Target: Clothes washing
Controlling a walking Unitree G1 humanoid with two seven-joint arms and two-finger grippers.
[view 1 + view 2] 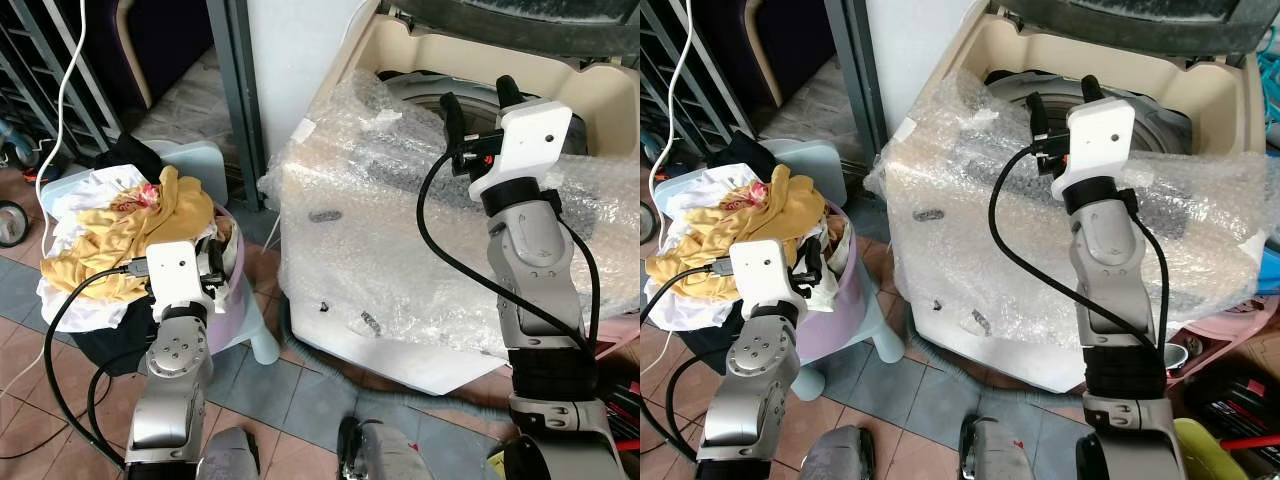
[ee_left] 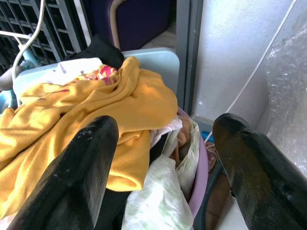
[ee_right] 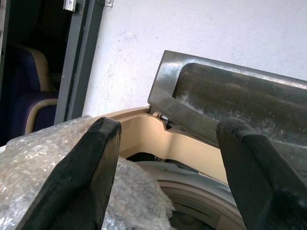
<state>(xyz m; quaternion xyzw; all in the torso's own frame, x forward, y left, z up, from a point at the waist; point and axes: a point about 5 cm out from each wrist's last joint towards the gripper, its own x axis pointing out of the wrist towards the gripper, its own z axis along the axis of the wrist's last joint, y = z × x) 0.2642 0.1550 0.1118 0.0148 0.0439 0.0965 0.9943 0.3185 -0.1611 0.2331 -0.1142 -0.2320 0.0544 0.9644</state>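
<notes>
Looking down from the head camera, I see the washing machine point(image 1: 400, 260) on my right, its cream body wrapped in bubble wrap point(image 1: 380, 200) and its dark lid point(image 3: 240, 100) tipped up at the back, so the drum opening point(image 1: 1160, 110) is exposed. My right gripper point(image 1: 481, 100) hangs raised over the front edge of that opening, with its fingers point(image 3: 81, 177) spread wide apart and nothing between them; through the wrist camera I look past them at the lifted lid and the white wall point(image 3: 201, 33) behind.

On my left stands a pale purple laundry basket point(image 1: 835, 300) heaped with clothes. A yellow garment point(image 1: 130, 235) lies draped over the top of the pile, with white fabric point(image 1: 80, 195) and something black point(image 1: 130, 155) beside and behind it. My left gripper point(image 1: 212, 262) sits low at the basket's near rim, just beside the yellow garment, its fingers point(image 2: 76, 172) also wide open and holding nothing. A white cable point(image 1: 70, 90) hangs down behind the basket, and the floor point(image 1: 300, 400) is tiled.
</notes>
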